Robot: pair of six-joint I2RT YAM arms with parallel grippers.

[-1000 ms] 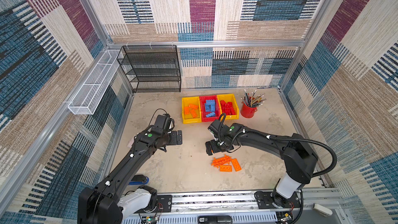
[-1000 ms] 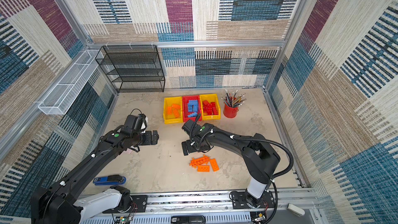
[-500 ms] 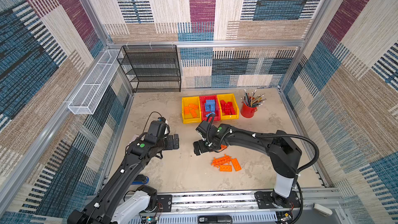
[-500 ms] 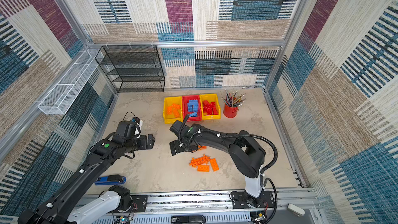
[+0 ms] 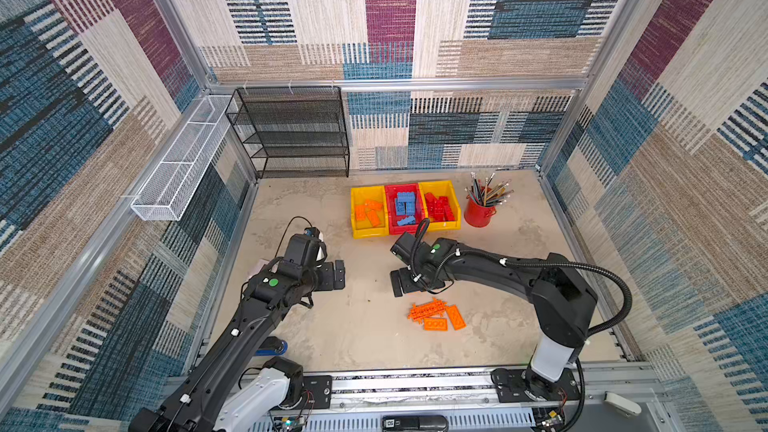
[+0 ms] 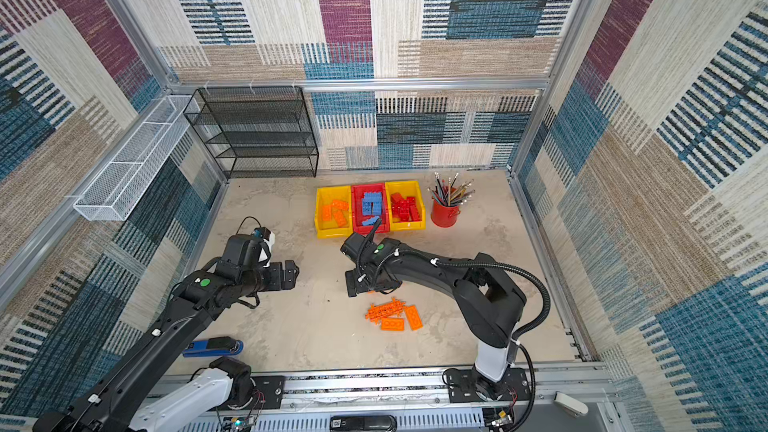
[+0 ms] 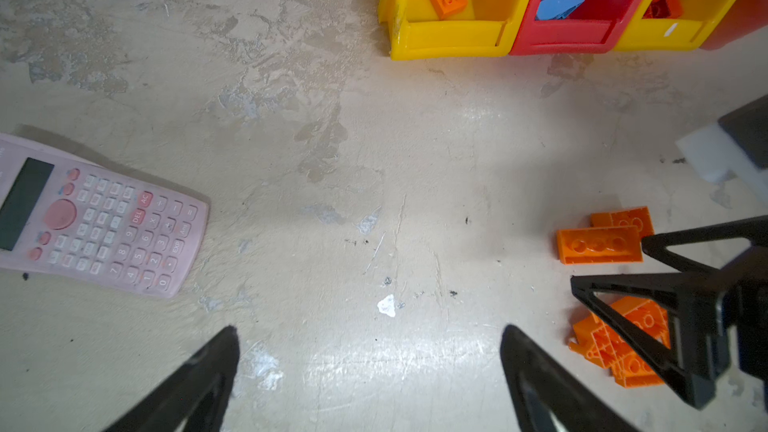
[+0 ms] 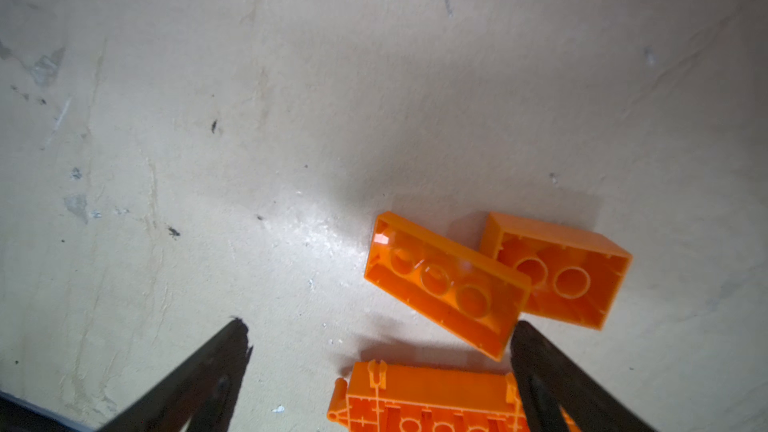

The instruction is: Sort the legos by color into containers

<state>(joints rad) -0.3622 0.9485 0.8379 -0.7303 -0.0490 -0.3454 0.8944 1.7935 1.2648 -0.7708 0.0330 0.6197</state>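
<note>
Across table (image 7: pixel 332 160) from orange legos (image 7: pixel 598 245), pink calculator (image 7: pixel 95 222) keys: AC, DEL, EXP.

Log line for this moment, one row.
left end effector open, empty | right end effector open, empty | orange legos loose on table

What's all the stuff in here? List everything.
bins: three, yellow-red-yellow, row at back of table
orange bricks: several, orange, left yellow bin
blue bricks: several, blue, red bin
red bricks: several, red, right yellow bin
loose pieces: several, orange, table front
pencil cup: one, red, right of bins
calculator: one, pink, table's left side
stapler: one, blue, front left
wire rack: one, black, back left corner
wire basket: one, white, left wall
left gripper: one, black, open, empty
right gripper: one, black, open, beside loose pieces
</note>
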